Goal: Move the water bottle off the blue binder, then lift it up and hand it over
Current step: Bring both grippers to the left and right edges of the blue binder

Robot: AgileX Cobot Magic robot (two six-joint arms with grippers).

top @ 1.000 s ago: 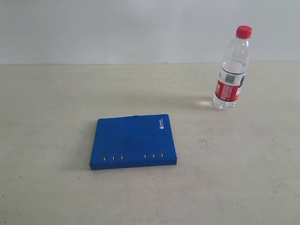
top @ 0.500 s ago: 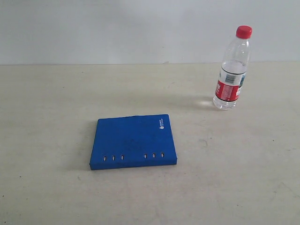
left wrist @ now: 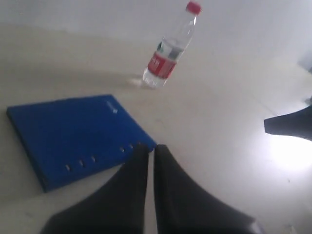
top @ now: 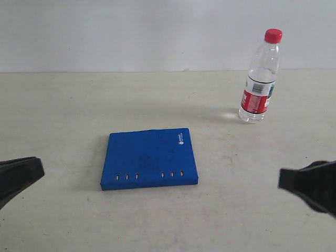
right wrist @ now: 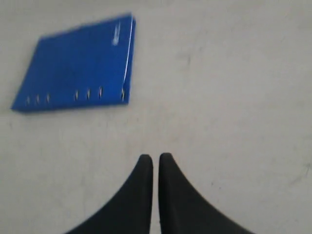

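Jaws pressed together on both the left gripper [left wrist: 150, 146] and right gripper [right wrist: 155, 156], each empty. One bottle [top: 259, 79] stood upright on the table [top: 63, 105], well apart from the one binder [top: 148, 155], which lay flat. Six rivets [top: 136, 176] along its near edge.

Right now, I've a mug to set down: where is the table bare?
Bare table lies between the blue binder and the water bottle, and behind the binder. Tighter at the near corners, by the left gripper and right gripper.
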